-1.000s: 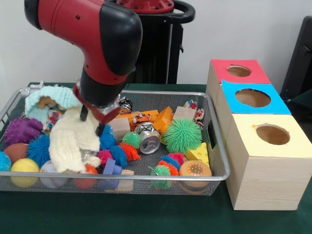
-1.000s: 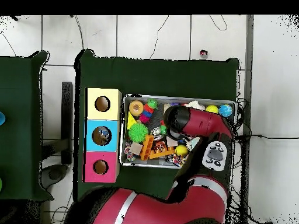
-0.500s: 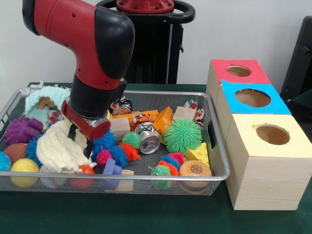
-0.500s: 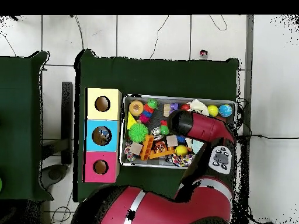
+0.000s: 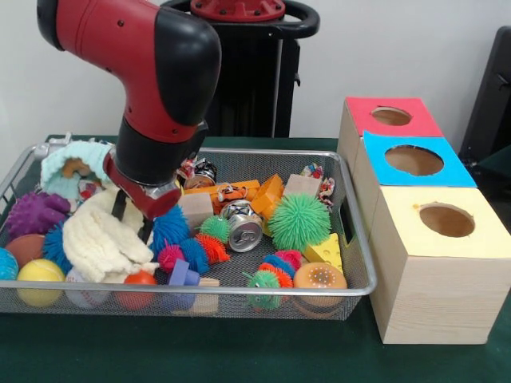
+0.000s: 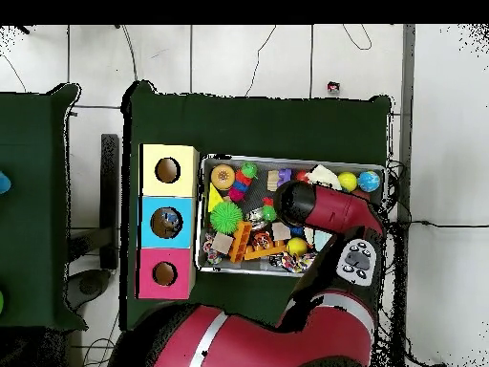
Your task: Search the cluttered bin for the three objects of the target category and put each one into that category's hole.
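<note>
The arm reaches down into the bin, which sits beside the box with red, blue and yellow holes. The gripper presses into a cream cloth at the bin's left; whether its jaws grip it cannot be told.

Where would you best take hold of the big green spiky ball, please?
Pinch the green spiky ball across its round middle, coming straight down from above: it sits proud of its neighbours, top clear, with the can close on one side and the cheese wedge on the other. Its soft spikes should give.
</note>
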Robot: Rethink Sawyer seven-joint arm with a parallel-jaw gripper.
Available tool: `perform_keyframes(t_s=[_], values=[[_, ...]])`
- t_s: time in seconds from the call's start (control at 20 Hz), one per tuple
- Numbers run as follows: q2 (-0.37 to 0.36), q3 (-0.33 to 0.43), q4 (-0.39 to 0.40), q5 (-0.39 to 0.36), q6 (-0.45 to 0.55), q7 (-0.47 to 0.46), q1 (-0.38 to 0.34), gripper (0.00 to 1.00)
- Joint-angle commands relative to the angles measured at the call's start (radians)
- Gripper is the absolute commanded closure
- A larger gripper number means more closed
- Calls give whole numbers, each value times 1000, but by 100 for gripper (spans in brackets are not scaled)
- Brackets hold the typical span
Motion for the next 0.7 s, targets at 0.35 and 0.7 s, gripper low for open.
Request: perform_keyframes(t_s=[0.35, 0.7], values=[[22, 24, 49, -12, 74, 98, -9, 0], [19, 27, 59, -16, 21, 99, -15, 100]])
